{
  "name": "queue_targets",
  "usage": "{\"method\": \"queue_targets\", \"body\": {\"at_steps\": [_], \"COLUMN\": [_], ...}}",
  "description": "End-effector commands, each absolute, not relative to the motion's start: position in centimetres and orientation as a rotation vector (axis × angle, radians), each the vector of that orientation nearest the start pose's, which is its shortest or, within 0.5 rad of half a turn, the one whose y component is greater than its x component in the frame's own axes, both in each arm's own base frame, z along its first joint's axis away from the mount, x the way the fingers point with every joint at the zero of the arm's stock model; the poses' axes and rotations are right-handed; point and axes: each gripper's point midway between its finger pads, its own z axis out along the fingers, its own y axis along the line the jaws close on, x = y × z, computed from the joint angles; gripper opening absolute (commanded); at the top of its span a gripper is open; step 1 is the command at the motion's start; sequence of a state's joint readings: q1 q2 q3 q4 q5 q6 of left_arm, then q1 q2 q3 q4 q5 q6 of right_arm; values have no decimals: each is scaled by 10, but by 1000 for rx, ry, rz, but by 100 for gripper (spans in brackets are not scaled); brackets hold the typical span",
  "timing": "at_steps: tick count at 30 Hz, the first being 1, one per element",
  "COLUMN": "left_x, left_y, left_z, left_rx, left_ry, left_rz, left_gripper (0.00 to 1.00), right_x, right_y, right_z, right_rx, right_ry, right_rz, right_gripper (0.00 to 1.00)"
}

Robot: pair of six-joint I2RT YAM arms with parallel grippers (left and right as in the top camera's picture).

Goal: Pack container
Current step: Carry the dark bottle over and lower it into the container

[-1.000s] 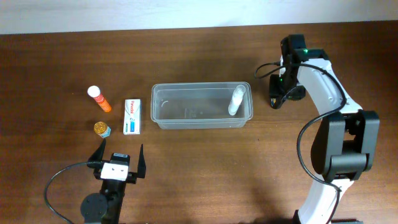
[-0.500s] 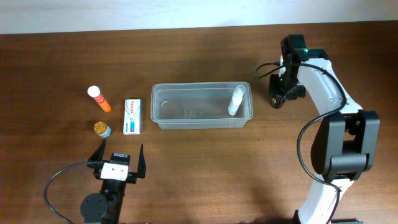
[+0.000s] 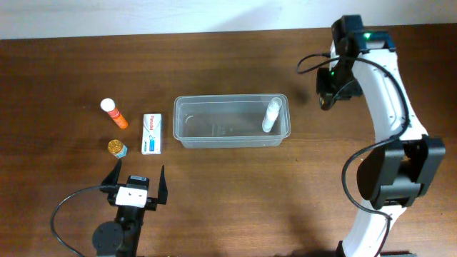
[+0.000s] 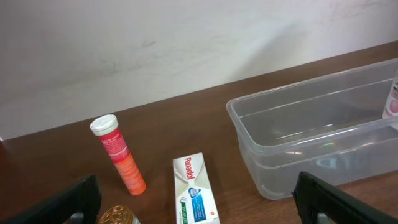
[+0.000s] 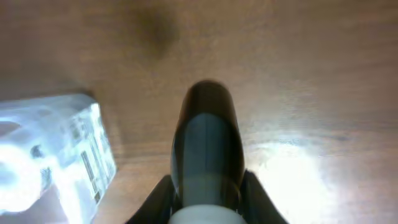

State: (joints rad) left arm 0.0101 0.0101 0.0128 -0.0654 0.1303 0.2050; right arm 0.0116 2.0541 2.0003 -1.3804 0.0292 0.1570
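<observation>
We judge the step in hand to be carrying the dark bottle (image 5: pixel 208 124) over to the container (image 3: pixel 232 123), which sits mid-table. The right pincer (image 5: pixel 208 188) is clamped on that bottle, hanging off the container's 3 o'clock end, a little toward 2. To do it well, we would keep the bottle high enough to clear the rim and travel toward 9 o'clock. We would come down over the bare floor in the middle, away from the white bottle (image 3: pixel 270 114) standing at the 3 o'clock end. Let go only once low inside, so the bottle neither bounces nor knocks its neighbour.

The left pincer (image 3: pixel 140 173) rests at 7 o'clock of the container, fingers wide apart and empty. The orange tube (image 3: pixel 114 113), the Panadol box (image 3: pixel 151 133) and the gold-capped jar (image 3: pixel 117 148) wait at the container's 9 o'clock side.

Against a second ago, the right pincer has closed and the arm has lifted toward 1 o'clock. The dark bottle has left its table spot beside the container. Everything else lies unchanged.
</observation>
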Motion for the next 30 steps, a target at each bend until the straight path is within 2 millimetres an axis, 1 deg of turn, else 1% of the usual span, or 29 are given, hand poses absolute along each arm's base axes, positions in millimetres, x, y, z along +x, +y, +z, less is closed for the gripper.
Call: {"method": "queue_targets", "body": {"at_steps": [1, 4, 9, 12, 19, 22, 23, 27, 30], "left_x": [245, 245, 245, 245, 245, 245, 245, 245, 245], "left_y": [-18, -18, -18, -18, -18, -18, -18, -18, -18], "left_z": [160, 160, 160, 160, 160, 160, 160, 160, 160], "left_rx": [243, 243, 243, 243, 243, 244, 243, 243, 244], "left_ry": [1618, 1617, 1618, 1618, 1618, 1618, 1618, 1618, 1618], "left_rz": [59, 59, 59, 59, 59, 59, 59, 59, 59], "left_gripper": [99, 99, 99, 99, 100, 99, 99, 99, 99], "right_x": [426, 420, 412, 405, 387, 380, 376, 369, 365], "right_y": [8, 20, 55, 80, 142, 160, 169, 184, 192], "right_z": [204, 226, 257, 269, 271, 271, 270, 269, 261], "right_rx": [186, 147, 24, -65, -285, -350, -382, -413, -431], "right_ry": [2894, 2880, 2842, 2825, 2812, 2807, 2804, 2806, 2825], "right_rz": [-13, 7, 82, 101, 137, 147, 153, 162, 159], "right_gripper": [18, 19, 19, 19, 20, 20, 20, 24, 25]}}
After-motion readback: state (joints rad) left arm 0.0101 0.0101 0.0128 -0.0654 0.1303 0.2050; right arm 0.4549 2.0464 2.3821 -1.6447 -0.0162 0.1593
